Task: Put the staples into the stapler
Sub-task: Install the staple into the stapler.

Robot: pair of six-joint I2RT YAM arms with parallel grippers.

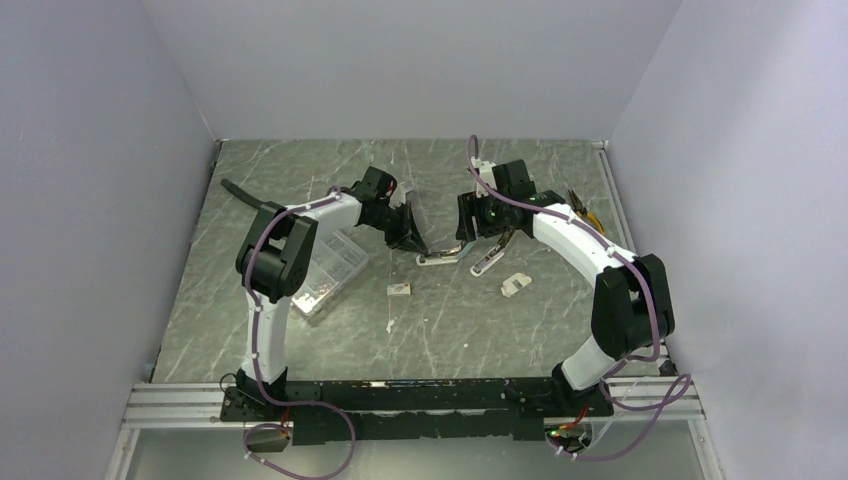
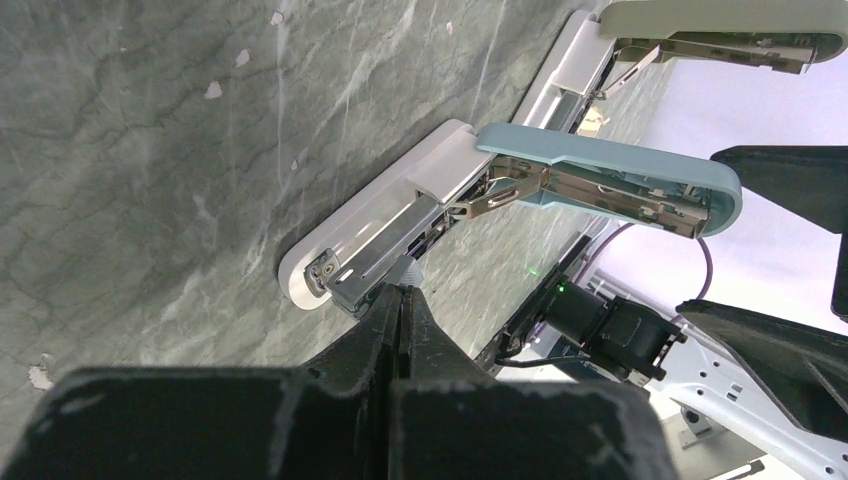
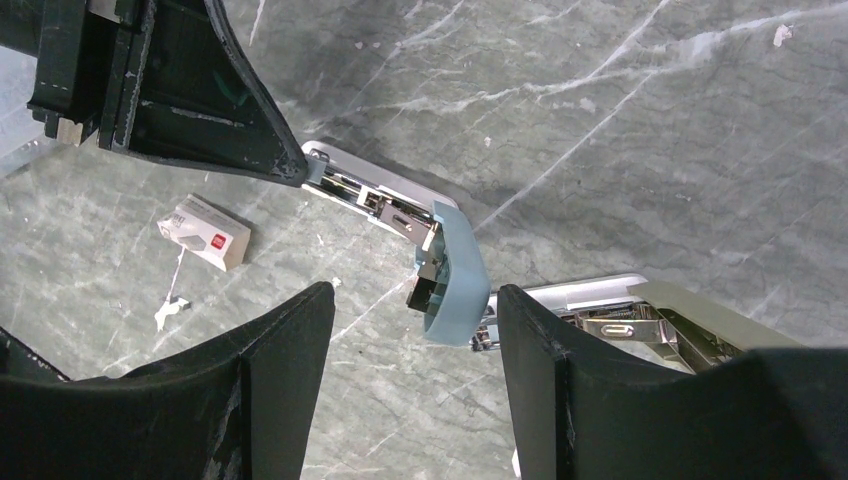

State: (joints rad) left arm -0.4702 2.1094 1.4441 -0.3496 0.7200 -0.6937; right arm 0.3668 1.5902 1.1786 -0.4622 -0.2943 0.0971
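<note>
The left end effector point(image 2: 402, 297) is pinched shut, its tips pressed against the front of the stapler point(image 2: 380, 215) at its open magazine, probably to pin the base down. I cannot tell whether it grips anything. The right end effector point(image 3: 415, 295) gapes wide over the raised blue lid, holding nothing. The staple box point(image 3: 205, 232) lies apart, on the stapler's near-edge side of the worktop point(image 1: 300, 180), not yet fetched.
</note>
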